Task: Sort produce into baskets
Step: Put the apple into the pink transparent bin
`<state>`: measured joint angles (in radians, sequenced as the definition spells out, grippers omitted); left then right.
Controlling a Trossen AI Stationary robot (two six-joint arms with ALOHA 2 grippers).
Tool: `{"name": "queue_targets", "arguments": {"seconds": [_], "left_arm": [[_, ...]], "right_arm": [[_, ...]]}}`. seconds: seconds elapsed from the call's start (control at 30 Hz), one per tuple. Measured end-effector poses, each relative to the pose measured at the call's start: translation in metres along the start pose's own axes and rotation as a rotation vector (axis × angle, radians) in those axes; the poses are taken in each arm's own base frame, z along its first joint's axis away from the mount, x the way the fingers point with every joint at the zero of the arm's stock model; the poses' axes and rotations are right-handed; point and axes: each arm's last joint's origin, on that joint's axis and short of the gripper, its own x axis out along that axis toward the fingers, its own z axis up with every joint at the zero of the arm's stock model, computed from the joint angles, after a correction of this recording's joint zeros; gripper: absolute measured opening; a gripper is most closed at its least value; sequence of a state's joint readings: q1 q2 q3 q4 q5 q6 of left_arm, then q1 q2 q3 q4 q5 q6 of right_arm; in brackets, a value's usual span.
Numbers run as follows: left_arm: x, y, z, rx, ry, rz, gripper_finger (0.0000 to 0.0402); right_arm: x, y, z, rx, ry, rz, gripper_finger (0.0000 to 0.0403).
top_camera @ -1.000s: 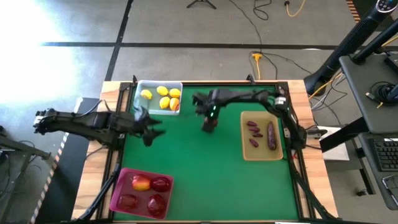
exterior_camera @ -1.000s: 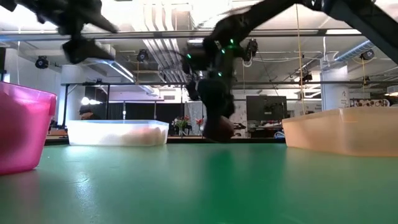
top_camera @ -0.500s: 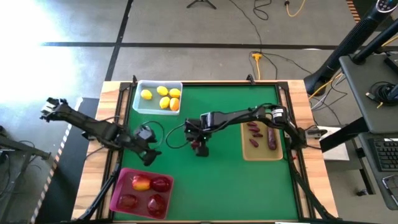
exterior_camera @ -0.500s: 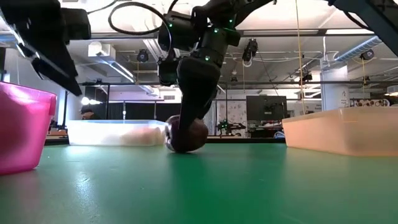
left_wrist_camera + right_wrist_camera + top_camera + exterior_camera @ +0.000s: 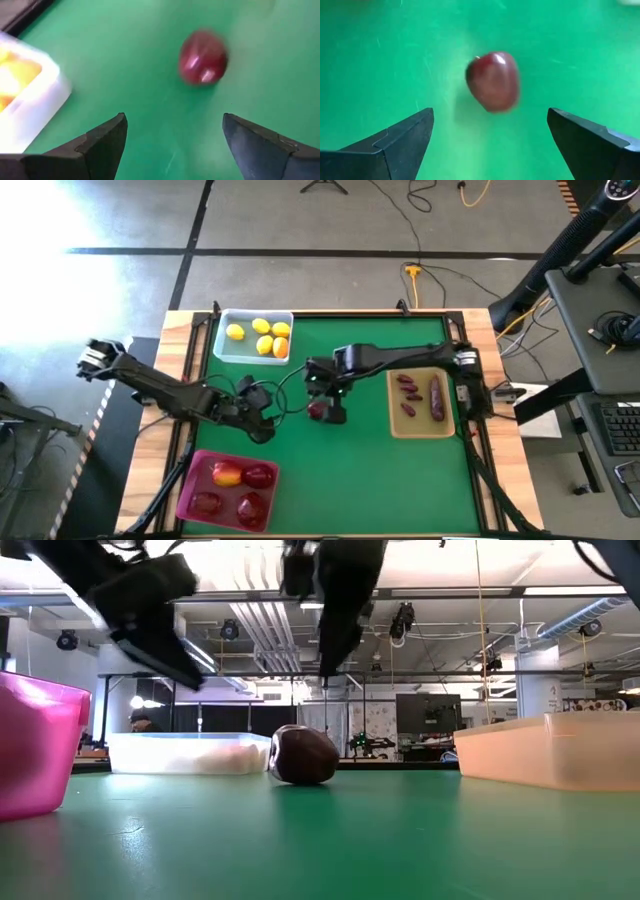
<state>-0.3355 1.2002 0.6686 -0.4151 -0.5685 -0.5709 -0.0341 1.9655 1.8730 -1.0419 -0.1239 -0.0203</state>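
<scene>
A dark red round fruit (image 5: 317, 410) rests on its side on the green table (image 5: 400, 470), near the middle. My right gripper (image 5: 330, 392) hangs open above it (image 5: 490, 135), clear of the fruit (image 5: 493, 80). My left gripper (image 5: 262, 420) is open a little to the fruit's left, pointing at it (image 5: 202, 56). A clear bin (image 5: 222, 348) at the far left holds lemons (image 5: 262, 335). A pink bin (image 5: 190, 480) at the near left holds red fruits (image 5: 240, 490). A tan tray (image 5: 395, 420) on the right holds purple pieces (image 5: 436, 398).
The clear bin's corner (image 5: 30, 105) lies close beside my left gripper. Open green surface stretches from the fruit to the table's near edge and between the pink bin and the tan tray. Cables run on the floor beyond the far edge.
My right gripper carried the red fruit from the far middle toward the near edge, set it on the table, let go and rose; the fruit stays where it was put. My left gripper has sunk and gone toward the near edge, then rightward toward the fruit.
</scene>
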Motion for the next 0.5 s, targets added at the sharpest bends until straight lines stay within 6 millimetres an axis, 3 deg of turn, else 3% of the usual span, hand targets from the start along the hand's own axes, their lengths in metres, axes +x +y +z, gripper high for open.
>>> {"name": "queue_targets", "arguments": {"seconds": [0.23, 0.5], "left_arm": [[0.029, -0.022, 0.034, -0.012, -0.129, -0.037, 0.0309], [0.062, -0.052, 0.053, 0.030, -0.047, -0.059, 0.0309]], "right_arm": [[-0.091, 0.007, -0.017, 0.023, -0.061, -0.152, 0.0382], [-0.148, 0.016, -0.047, 0.170, -0.170, -0.168, 0.0383]]}}
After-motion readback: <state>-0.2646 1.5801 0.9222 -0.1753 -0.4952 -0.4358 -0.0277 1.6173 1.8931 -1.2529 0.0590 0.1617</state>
